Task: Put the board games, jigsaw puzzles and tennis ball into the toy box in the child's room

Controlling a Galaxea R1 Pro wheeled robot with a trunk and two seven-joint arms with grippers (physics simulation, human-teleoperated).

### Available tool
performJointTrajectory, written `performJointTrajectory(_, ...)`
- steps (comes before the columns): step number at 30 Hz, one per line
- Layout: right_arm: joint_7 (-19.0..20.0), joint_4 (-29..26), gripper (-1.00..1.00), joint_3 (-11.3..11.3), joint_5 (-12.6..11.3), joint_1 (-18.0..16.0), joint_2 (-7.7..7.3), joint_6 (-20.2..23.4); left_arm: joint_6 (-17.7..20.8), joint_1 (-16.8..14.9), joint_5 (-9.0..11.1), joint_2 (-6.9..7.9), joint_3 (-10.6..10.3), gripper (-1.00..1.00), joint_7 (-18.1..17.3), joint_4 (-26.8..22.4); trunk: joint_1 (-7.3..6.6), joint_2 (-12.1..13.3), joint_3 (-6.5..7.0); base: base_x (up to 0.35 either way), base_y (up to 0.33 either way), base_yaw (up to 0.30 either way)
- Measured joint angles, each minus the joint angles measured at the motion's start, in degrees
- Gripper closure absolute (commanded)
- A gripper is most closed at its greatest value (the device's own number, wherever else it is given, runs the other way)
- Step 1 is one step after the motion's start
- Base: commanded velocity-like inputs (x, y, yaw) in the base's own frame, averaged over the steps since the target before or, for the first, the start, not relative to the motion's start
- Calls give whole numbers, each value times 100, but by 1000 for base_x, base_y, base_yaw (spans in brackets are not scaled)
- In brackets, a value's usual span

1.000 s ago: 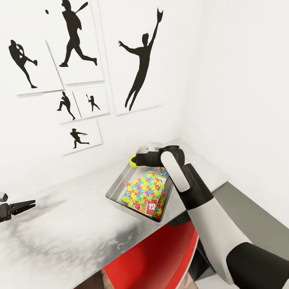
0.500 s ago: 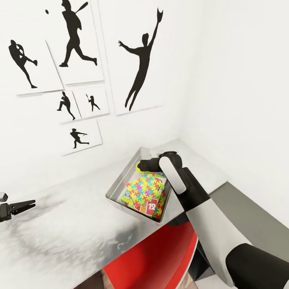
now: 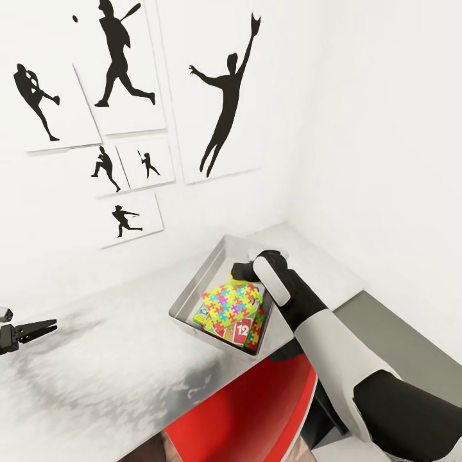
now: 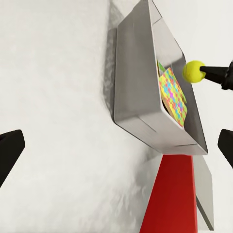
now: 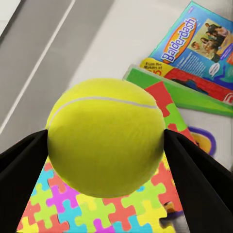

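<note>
In the head view the toy box at six o'clock already held puzzles and games, while the right wrist view showed the right gripper clamping the tennis ball, unreleased above them.

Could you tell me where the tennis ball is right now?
The tennis ball is clamped between the right gripper's fingers, held above the jigsaw puzzles inside the toy box, near its far end in the head view.
</note>
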Motion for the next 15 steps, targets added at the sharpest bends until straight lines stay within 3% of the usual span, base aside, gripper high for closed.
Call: performJointTrajectory(15,-102,128,100,11,25,-62,0,-273,0,0,-6,-2,0,-100,0,0,0,0,0,0,0,0)
